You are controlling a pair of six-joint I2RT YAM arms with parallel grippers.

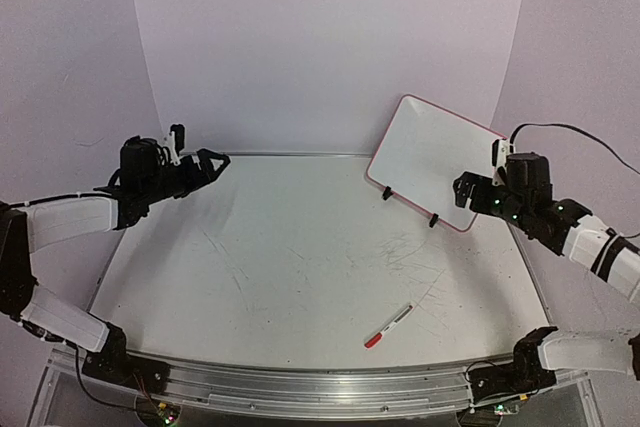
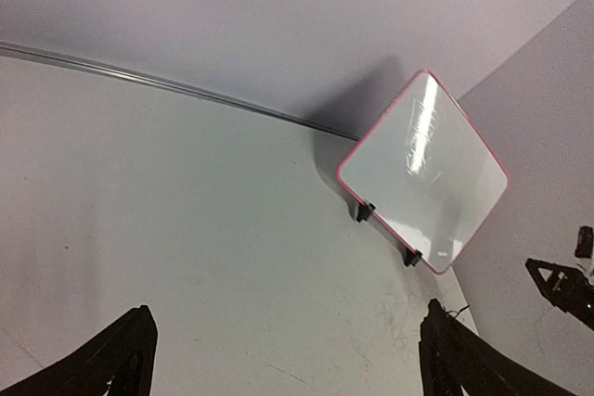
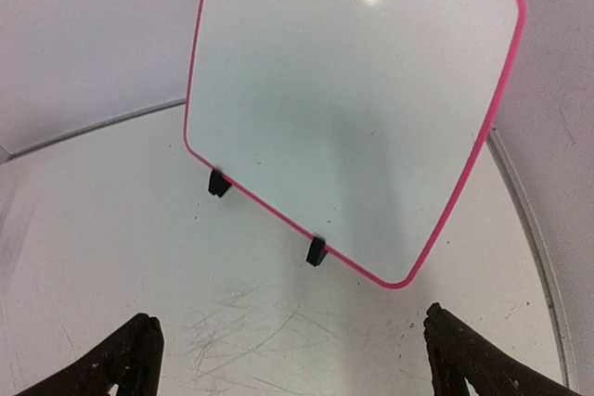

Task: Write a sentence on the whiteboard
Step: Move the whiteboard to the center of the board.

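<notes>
The whiteboard, white with a pink-red rim and two black clip feet, stands tilted at the back right of the table; it is blank. It also shows in the left wrist view and the right wrist view. A marker with a red cap lies on the table at the front right of centre. My left gripper is open and empty, raised over the back left. My right gripper is open and empty, just in front of the whiteboard's right part.
The white table has grey scribble marks near its middle right. A metal rail runs along the near edge. Pale walls curve round the back and sides.
</notes>
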